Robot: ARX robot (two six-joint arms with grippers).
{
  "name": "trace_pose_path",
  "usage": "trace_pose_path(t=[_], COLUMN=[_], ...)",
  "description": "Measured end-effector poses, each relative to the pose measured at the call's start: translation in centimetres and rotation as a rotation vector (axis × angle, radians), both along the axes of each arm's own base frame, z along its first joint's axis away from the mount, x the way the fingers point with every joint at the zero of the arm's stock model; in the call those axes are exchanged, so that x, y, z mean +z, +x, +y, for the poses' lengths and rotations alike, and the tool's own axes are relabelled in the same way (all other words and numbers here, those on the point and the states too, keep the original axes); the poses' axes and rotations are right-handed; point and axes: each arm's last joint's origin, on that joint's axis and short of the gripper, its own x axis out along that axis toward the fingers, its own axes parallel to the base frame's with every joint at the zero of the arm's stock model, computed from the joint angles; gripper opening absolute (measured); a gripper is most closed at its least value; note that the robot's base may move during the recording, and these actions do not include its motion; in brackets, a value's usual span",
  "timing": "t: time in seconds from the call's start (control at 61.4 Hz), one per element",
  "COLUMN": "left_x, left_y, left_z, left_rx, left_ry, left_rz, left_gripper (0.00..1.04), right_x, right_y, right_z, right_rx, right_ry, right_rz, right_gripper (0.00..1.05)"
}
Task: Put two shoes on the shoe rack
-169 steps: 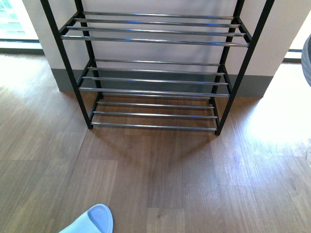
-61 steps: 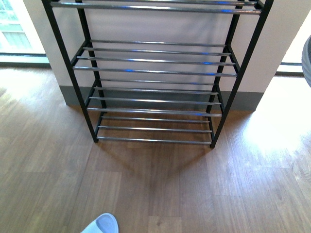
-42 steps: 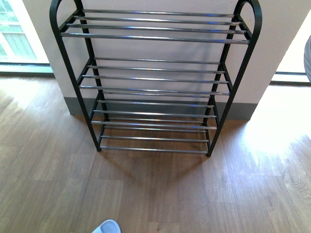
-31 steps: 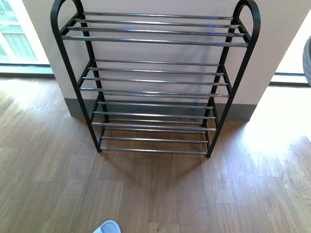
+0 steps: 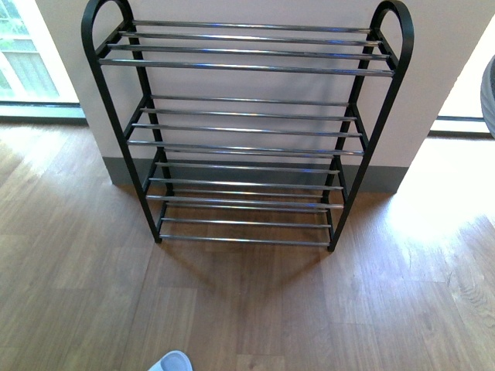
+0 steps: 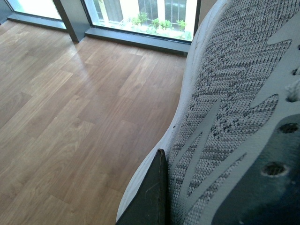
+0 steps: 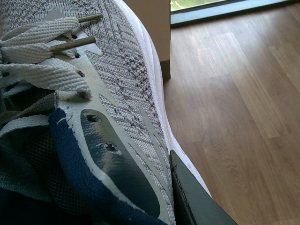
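The shoe rack (image 5: 246,131) stands against the wall straight ahead in the front view, with a black frame, arched side tops and several tiers of chrome bars, all bare. Neither arm shows there. In the left wrist view my left gripper (image 6: 164,192) is shut on a grey knit shoe (image 6: 229,93) with a white sole; one dark finger (image 6: 149,201) presses its side, the other is hidden. In the right wrist view my right gripper (image 7: 173,187) is shut on the other shoe (image 7: 117,75), whose laces (image 7: 37,51) and navy lining (image 7: 70,159) show; one dark finger (image 7: 192,199) lies along its side.
Wooden floor (image 5: 247,309) stretches in front of the rack. A white slipper toe (image 5: 172,362) pokes in at the bottom edge. A dark rounded object (image 5: 489,85) sits at the far right. Floor-level windows (image 6: 136,14) and a wall corner (image 7: 150,28) show in the wrist views.
The front view has pulled back and up: the rack's arched tops and top tier came into view, and the slipper slid toward the bottom edge. Almost nothing moved in the last half second.
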Motion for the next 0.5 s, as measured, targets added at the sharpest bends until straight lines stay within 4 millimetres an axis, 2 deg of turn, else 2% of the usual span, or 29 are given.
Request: trace_pose_path(t=[0.505], left_x=[0.0], left_y=[0.0], left_z=[0.0], left_rx=[0.0], left_ry=[0.0], left_rz=[0.0], left_gripper=[0.02], right_x=[0.0], right_y=[0.0], right_z=[0.0], right_rx=[0.0], right_ry=[0.0], right_rz=[0.0], right_gripper=[0.01])
